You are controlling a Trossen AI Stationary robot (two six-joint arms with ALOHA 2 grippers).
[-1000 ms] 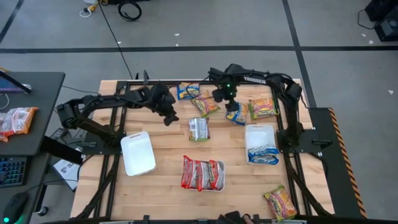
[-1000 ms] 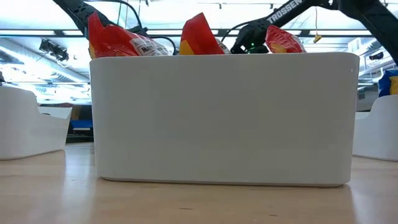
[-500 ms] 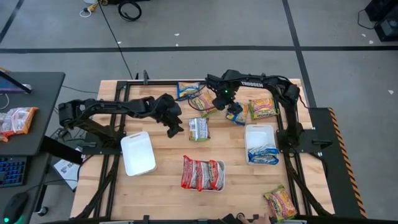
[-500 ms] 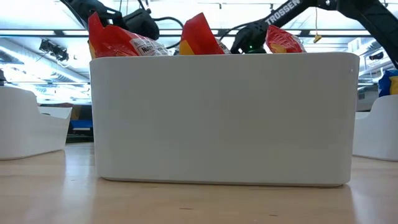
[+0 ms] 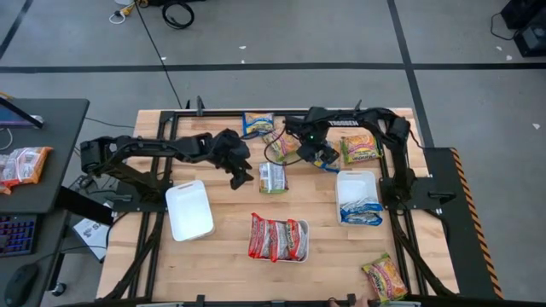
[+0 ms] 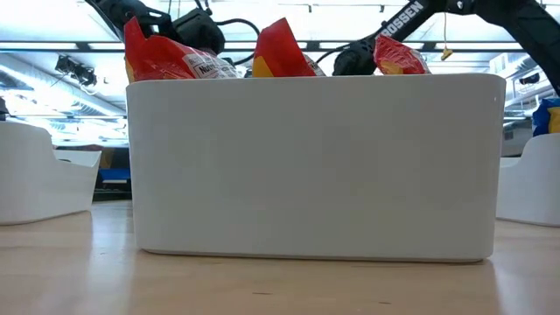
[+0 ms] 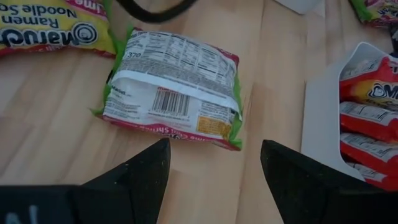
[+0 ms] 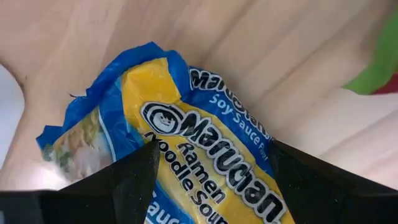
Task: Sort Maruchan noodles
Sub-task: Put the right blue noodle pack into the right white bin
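Note:
A green-edged noodle packet (image 5: 272, 176) lies label side down on the table. My left gripper (image 5: 243, 176) stands open just to its left. In the left wrist view the packet (image 7: 171, 99) lies a short way beyond the two fingertips (image 7: 214, 149). My right gripper (image 5: 322, 155) points down, open, over a blue-and-yellow packet (image 8: 186, 143) lying at the table's far middle. Its fingers stand on either side of the packet, and I see no touch. A blue packet (image 5: 258, 124) and two yellow packets (image 5: 281, 143) (image 5: 360, 147) lie flat along the far edge.
Three white trays stand on the table: a bare one (image 5: 189, 209) at the left, a middle one (image 5: 301, 247) holding red packets (image 6: 280, 52), and a right one (image 5: 357, 183) holding blue packets. A yellow packet (image 5: 386, 277) lies at the near right corner.
My left gripper has swung toward the table's right, up to the face-down packet, then stopped. My right gripper has sunk over the blue-and-yellow packet and rolled about its own axis. No packet has moved.

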